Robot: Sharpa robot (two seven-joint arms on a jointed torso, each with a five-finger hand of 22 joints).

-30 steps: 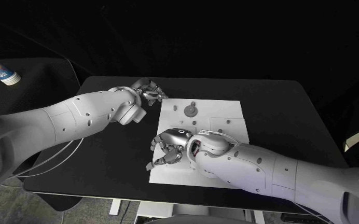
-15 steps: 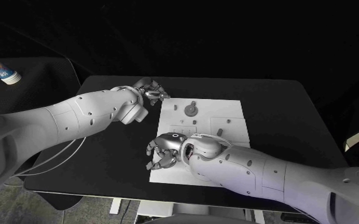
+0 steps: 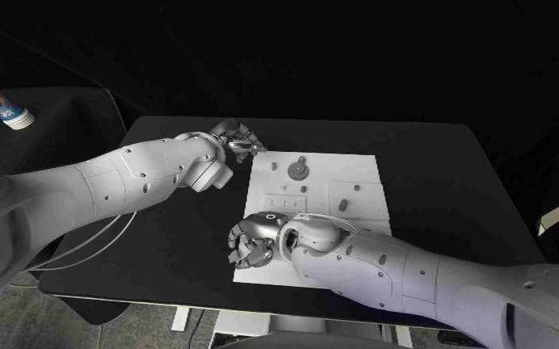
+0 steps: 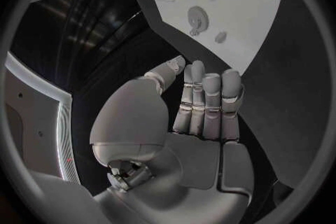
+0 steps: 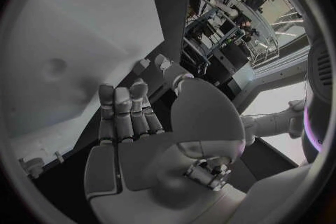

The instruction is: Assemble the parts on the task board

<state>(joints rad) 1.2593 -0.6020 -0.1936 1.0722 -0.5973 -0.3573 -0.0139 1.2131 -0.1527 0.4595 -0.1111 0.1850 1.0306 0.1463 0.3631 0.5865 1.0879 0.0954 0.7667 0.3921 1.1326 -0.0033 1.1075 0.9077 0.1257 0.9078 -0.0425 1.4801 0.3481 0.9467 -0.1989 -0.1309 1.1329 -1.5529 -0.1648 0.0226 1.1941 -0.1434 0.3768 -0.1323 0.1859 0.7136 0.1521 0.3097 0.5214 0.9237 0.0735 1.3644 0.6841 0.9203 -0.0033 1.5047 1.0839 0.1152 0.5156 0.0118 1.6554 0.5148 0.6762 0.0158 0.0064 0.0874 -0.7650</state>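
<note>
Head view: a white board [image 3: 313, 203] lies flat in the middle of the black table [image 3: 443, 171], with several small grey parts on it. A round disc-shaped part [image 3: 300, 171] sits toward the far end, a short upright peg [image 3: 345, 203] stands near the middle right, and smaller pieces lie between them; their exact shapes are too small to tell.

The left hand [image 3: 234, 142] hovers at the board's far left corner, just off its edge. In the left wrist view this hand [image 4: 199, 103] has its fingers straight and side by side, the palm bare, nothing held.

The right hand [image 3: 258, 240] hangs over the board's near left portion. In the right wrist view this hand [image 5: 129, 115] likewise shows its fingers extended together and no part in the palm, the board [image 5: 77, 39] lying beyond them.

Handling, as a judgement: the parts look rigid, light and smooth, probably moulded plastic or metal, so they should not deform but could slide or tip if nudged sideways. The peg is best pinched by its sides near the top between the thumb and a fingertip. The disc lies flat and offers little edge; it would likely need to be caught at its rim. The board itself is thin and may shift on the table under a sideways push.
</note>
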